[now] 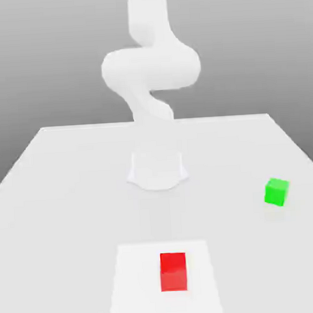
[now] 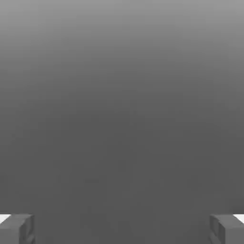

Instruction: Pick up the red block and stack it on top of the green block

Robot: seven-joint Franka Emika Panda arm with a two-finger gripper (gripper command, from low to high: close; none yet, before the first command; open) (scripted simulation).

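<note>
The red block (image 1: 173,271) rests on the white table (image 1: 70,190) near its front edge, about midway across the exterior view. The green block (image 1: 277,192) stands on the table further back, toward the exterior view's right, well apart from the red one. In the hand view my gripper (image 2: 122,229) is open, its two grey fingertips (image 2: 19,229) spread wide with nothing between them and plain grey background beyond. The white arm (image 1: 150,68) rises from its base (image 1: 156,169) behind both blocks.
A paler rectangular patch (image 1: 134,284) lies on the table around the red block. The arm's round base sits at the table's middle, behind the blocks. The table's far edge runs across the exterior view at the back.
</note>
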